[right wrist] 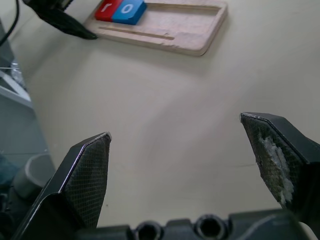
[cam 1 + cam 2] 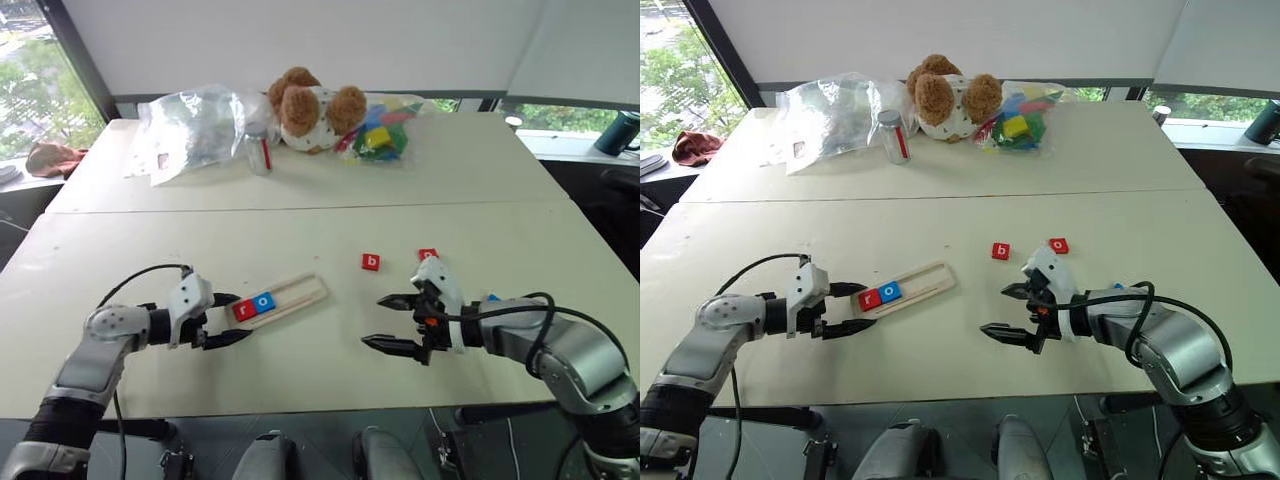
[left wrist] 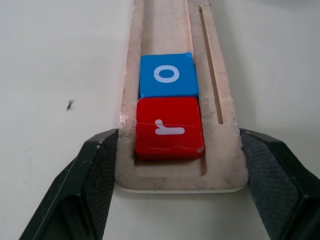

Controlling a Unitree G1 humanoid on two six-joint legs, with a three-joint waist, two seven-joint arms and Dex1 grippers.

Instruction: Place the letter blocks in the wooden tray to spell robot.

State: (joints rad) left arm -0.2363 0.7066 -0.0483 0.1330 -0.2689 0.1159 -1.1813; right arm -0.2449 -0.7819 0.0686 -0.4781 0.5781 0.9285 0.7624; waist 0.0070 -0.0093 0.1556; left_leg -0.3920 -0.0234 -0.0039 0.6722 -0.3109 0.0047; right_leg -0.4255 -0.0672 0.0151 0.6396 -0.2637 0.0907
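Observation:
The wooden tray (image 2: pixel 303 292) lies slanted on the table, left of centre. A red "r" tile (image 3: pixel 168 128) and a blue "o" tile (image 3: pixel 167 75) sit side by side at its near end. My left gripper (image 2: pixel 236 318) is shut on that end, one finger against each long side. A red "b" tile (image 2: pixel 370 262) and a second red tile (image 2: pixel 428 254) lie loose to the right. The corner of a blue tile (image 2: pixel 493 297) peeks out beside my right arm. My right gripper (image 2: pixel 373 321) is open and holds nothing, just in front of the red tiles.
At the far side of the table are a teddy bear (image 2: pixel 310 105), a bag of coloured toy blocks (image 2: pixel 385 132), a crumpled clear plastic bag (image 2: pixel 195 125) and a small bottle (image 2: pixel 258 150). A dark cup (image 2: pixel 620 132) stands on the ledge at the right.

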